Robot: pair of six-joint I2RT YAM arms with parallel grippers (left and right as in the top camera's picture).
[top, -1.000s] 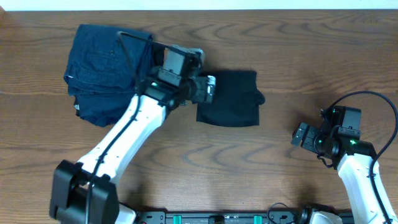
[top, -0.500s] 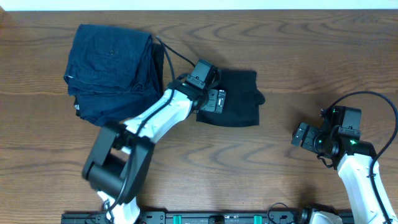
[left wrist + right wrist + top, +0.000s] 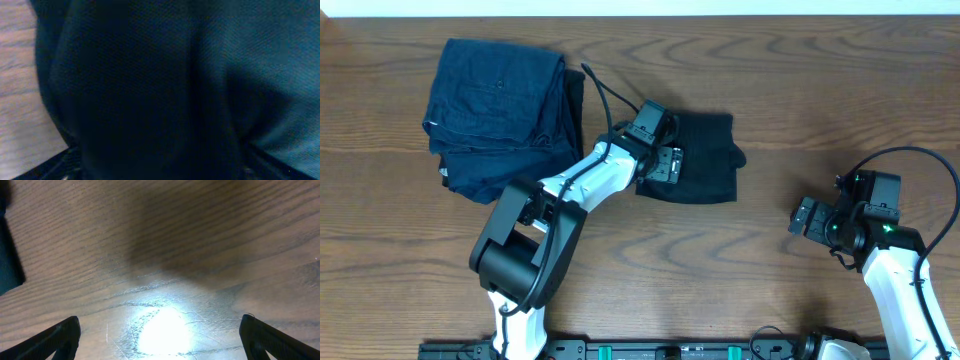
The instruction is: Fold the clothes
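We see the shirt [image 3: 705, 160] lying on the table [image 3: 720, 280] as a compact black rectangle. It is right of the blue stack [image 3: 495, 110] and apart from it. A small lobe of cloth sticks out from its right edge.

The left gripper [image 3: 667, 163] is at the shirt's left edge, over the fabric. In the left wrist view dark cloth [image 3: 160, 90] fills nearly everything, with a strip of wood [image 3: 20, 100] at the left. Its fingers do not show clearly there, but they are wide apart and not pinching the cloth.

The right gripper [image 3: 804, 218] is well apart from the shirt, low on the right side of the table. In its wrist view the two fingers [image 3: 55, 335] stand wide apart at the bottom corners. Between them we see only bare wood with a bright glare on it. A dark edge at that view's left border is too small for us to identify.
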